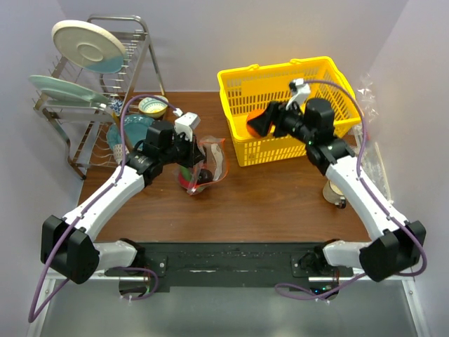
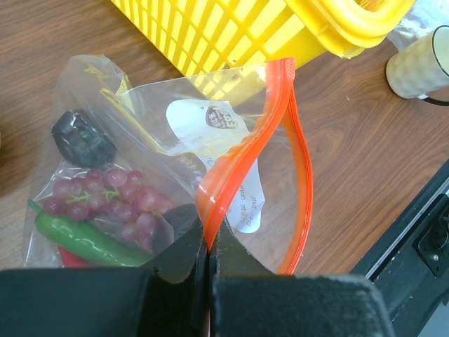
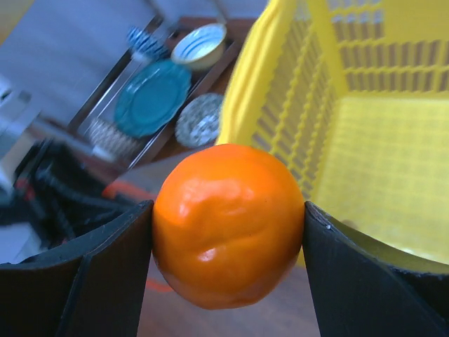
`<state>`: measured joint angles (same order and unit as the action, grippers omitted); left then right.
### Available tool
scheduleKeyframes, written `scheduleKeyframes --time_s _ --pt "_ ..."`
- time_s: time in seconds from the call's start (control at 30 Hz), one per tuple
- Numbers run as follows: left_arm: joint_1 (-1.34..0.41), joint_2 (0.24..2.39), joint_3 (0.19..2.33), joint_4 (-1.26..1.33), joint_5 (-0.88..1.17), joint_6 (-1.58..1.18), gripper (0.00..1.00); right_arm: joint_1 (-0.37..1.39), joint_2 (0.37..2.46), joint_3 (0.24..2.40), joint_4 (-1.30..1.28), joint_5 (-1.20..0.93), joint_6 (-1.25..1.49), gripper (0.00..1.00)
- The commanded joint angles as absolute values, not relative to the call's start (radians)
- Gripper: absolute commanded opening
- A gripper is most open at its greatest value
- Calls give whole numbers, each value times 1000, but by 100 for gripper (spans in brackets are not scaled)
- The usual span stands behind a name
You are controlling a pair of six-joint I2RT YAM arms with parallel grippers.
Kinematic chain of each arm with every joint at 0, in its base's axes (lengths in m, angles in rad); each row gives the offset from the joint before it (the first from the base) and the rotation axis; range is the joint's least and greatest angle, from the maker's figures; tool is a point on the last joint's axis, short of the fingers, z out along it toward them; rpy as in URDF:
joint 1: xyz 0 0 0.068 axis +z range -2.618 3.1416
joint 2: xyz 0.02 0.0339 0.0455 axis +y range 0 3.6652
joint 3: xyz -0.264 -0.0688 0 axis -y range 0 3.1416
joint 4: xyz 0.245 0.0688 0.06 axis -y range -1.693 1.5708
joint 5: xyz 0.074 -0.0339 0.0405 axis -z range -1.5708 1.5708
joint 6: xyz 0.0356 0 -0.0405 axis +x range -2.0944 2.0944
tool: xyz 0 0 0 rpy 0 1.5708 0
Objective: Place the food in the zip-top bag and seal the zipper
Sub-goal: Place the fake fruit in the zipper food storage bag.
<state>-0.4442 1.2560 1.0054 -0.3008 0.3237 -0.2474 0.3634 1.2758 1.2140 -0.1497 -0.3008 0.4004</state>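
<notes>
Orange zipper (image 2: 242, 165), lower end behind left fingers (image 2: 179, 256)

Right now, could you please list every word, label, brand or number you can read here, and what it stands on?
No text can be quoted as readable.
White label on the zip-top bag: dark badge-shaped logo with lettering, too small to read.
Same label, lower part near the zipper: lines of small print, too blurred to read.
No writing shows elsewhere.

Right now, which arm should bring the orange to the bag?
Right. The right jaws clamp the orange at the yellow basket edge. The left jaws are shut on the zipper, holding the zip-top bag open, so that arm should stay.
</notes>
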Motion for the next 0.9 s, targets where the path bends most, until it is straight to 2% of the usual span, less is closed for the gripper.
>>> scheduleKeyframes --time_s 0.0,0.17,0.43,0.63,0.87 --pt "-436 1229 1014 -270 310 -238 0 449 1209 1091 -11 -487 449 54" --pt "-436 1226 1017 -276 296 -233 0 574 1186 951 112 -479 509 54" --pt "-437 1252 1046 -294 305 -215 0 724 1279 919 300 -410 569 51" --pt "-440 1233 1071 -313 299 -224 0 749 1388 894 448 -298 601 52" --pt "-451 1229 1161 -435 291 -238 0 764 1468 934 443 -183 569 53"
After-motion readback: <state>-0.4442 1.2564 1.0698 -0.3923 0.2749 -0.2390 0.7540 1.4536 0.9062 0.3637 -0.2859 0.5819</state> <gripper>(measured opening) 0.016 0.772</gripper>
